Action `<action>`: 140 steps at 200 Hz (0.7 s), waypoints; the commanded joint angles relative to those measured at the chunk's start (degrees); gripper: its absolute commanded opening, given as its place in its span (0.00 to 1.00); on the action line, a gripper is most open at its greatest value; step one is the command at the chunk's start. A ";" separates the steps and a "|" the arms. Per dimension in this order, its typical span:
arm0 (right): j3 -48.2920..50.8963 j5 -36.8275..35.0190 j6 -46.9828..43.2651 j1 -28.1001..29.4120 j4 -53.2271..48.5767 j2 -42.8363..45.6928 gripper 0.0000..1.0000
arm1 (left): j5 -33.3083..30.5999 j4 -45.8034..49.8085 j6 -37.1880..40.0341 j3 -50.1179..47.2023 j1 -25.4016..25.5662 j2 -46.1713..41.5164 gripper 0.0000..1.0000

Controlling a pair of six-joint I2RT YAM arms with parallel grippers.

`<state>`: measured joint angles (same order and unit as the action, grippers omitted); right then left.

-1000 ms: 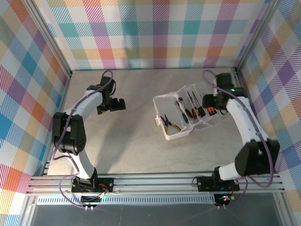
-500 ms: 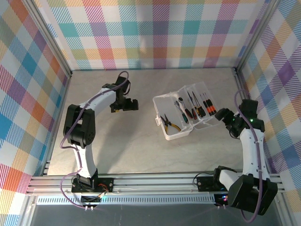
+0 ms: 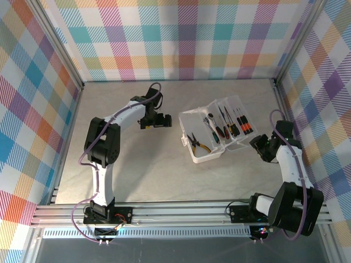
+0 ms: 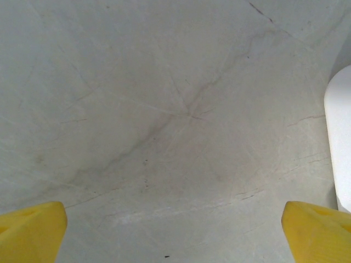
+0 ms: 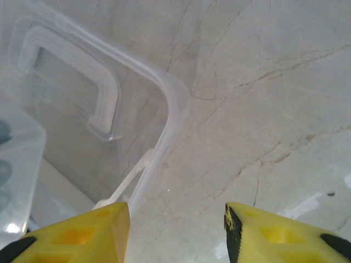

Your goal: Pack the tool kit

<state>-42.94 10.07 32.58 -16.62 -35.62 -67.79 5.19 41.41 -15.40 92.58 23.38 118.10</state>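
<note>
Well, the right end effector [image 3: 256, 143] hangs just right of the open case [image 3: 207, 158] on the desk [image 3: 142, 170] — fingers apart, holding nothing. Farther back, the left end effector [image 3: 164, 121] sits just left of the case — wide open, empty.

We see two arms, white shells on the long links behind each end effector and black housings at the joints. The left end effector [image 3: 160, 121] and the right end effector [image 3: 258, 143] are black blocks tipped with bright yellow plastic fingers [image 4: 33, 233]; the right fingers [image 5: 71, 233] carry moulded rectangular recesses and black corners. A purple cable [image 3: 156, 91] loops back from each end effector toward the black bases [image 3: 102, 211].
</note>
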 commanded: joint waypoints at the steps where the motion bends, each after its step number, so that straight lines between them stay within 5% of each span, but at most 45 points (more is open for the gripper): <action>1: 0.48 -1.12 0.02 -0.43 3.75 -1.55 0.47 | 1.36 -0.10 -0.71 2.15 0.62 0.90 1.00; 92: -0.14 -1.67 1.43 -0.26 11.05 -10.09 0.36 | 1.75 0.43 -0.73 3.73 1.36 2.50 1.00; 140: -0.59 -2.65 1.57 1.39 12.79 -13.10 0.20 | 2.35 0.30 -1.09 5.78 2.35 5.18 1.00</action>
<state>-42.94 8.71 34.06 -16.29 -23.90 -79.24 6.52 41.60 -15.59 95.88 24.60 121.45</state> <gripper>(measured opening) 0.240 0.996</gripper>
